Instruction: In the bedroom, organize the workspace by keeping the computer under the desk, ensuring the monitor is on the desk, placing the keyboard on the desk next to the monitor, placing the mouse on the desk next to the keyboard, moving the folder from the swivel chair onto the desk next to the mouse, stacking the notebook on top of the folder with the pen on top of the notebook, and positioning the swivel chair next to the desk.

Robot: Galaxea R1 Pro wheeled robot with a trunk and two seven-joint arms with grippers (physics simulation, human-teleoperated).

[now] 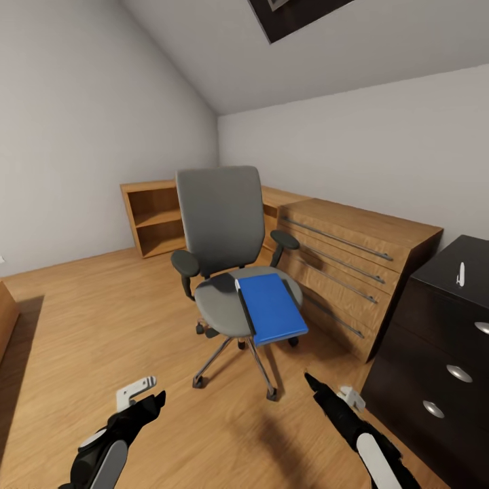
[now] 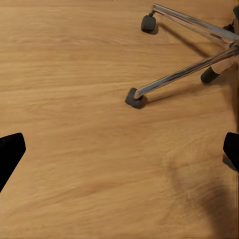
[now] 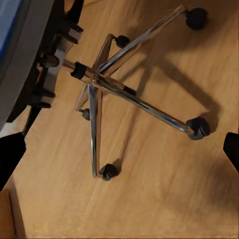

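Two empty grippers and a chair dead ahead is what we've got. From the head view, the swivel chair (image 1: 221, 272) sits at our 12 o'clock on the wood floor, with the folder (image 1: 272, 307) lying on its seat, its near end poking out over the front edge. There looks to be a dark sliver under the folder's left edge, but we can't tell if that's the notebook. Over at about 3 o'clock is the desk (image 1: 435, 326), drawer unit facing us, and the pen (image 1: 460, 274) stands on its top. The light-wood chest (image 1: 353, 265) runs behind the chair at roughly 1 o'clock. The left gripper (image 1: 146, 397) and right gripper (image 1: 329, 390) hang low, holding nothing. In the left wrist view the left gripper's fingers (image 2: 11, 152) are spread wide over bare floor, with the chair's chrome legs and castors at the far edge. The right wrist view is the same deal: fingers (image 3: 10, 157) wide apart, looking down at the star base. So we reckon the folder hasn't been moved yet and the chair isn't parked at the desk.
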